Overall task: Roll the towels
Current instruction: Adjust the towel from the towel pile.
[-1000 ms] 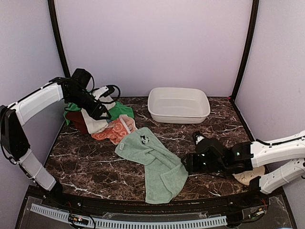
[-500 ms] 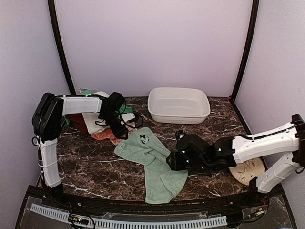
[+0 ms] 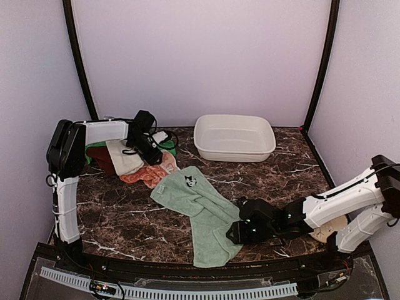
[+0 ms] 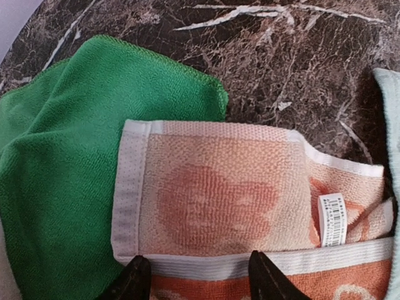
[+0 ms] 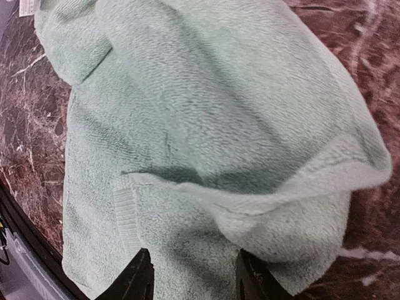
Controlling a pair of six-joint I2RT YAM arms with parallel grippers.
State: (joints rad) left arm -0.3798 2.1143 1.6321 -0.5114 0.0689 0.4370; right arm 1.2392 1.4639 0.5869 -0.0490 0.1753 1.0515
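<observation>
Holds left gripper (image 4: 199, 276) half-wide, orange towel (image 4: 219, 200) just beneath; has right gripper (image 5: 195, 275) against sage-green towel (image 5: 206, 125) ahead, grip unclear.

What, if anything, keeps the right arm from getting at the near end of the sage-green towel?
Probably nothing, so yes. The right gripper is at that end of the sage-green towel, jaws apart; its wrist view shows the cloth's folded edge just ahead, with nothing between.
</observation>
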